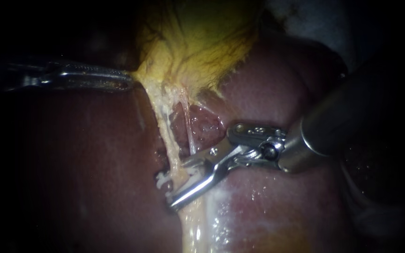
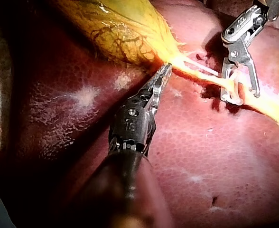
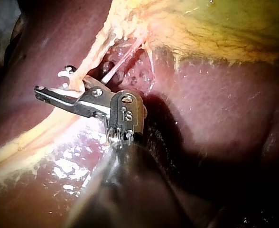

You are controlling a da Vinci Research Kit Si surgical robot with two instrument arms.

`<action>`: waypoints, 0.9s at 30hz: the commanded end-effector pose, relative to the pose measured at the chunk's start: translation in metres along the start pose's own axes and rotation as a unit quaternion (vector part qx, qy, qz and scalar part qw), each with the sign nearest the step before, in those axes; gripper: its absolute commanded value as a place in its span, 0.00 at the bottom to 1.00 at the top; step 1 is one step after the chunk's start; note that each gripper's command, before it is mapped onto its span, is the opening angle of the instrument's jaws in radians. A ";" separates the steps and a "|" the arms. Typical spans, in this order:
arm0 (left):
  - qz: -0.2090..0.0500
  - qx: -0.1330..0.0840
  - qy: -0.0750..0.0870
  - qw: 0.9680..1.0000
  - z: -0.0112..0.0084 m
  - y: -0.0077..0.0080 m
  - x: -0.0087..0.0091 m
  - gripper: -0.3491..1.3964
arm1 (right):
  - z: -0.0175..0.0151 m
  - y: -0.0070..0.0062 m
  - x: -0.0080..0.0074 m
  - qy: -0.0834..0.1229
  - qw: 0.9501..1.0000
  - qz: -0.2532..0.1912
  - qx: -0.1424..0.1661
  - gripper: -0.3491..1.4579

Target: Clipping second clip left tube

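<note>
Liver (image 1: 268, 93) glossy, mottled red | gallbladder (image 1: 202, 42) yellow | right instrument (image 1: 178, 185) straddles left tube (image 1: 165, 136)

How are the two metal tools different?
The left instrument has thin jaws shut on the edge of the gallbladder; the right instrument holds its jaws open around the left tube. In the endoscope view the left instrument lies nearly level, while the right instrument slants downward. Both are shiny metal on long shafts.

Right instrument (image 1: 178, 183) astride left tube (image 1: 165, 136), clip (image 1: 161, 180) in jaws
</note>
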 end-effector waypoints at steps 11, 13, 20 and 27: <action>0.000 0.000 0.000 1.000 0.0000 0.0000 0.0000 0.00 | 0.0002 -0.0007 0.0004 -0.003 1.000 0.016 0.006 0.35; 0.000 0.000 0.000 1.000 0.0000 0.0000 0.0000 0.00 | 0.0001 -0.0007 0.0005 -0.003 1.000 0.016 0.006 0.28; 0.000 0.000 0.000 1.000 0.0000 0.0000 0.0000 0.00 | 0.0001 -0.0007 0.0009 -0.003 1.000 0.017 0.007 0.14; 0.000 0.000 0.000 1.000 0.0000 0.0000 0.0000 0.00 | 0.0001 -0.0001 0.0010 -0.006 0.999 0.037 0.005 0.00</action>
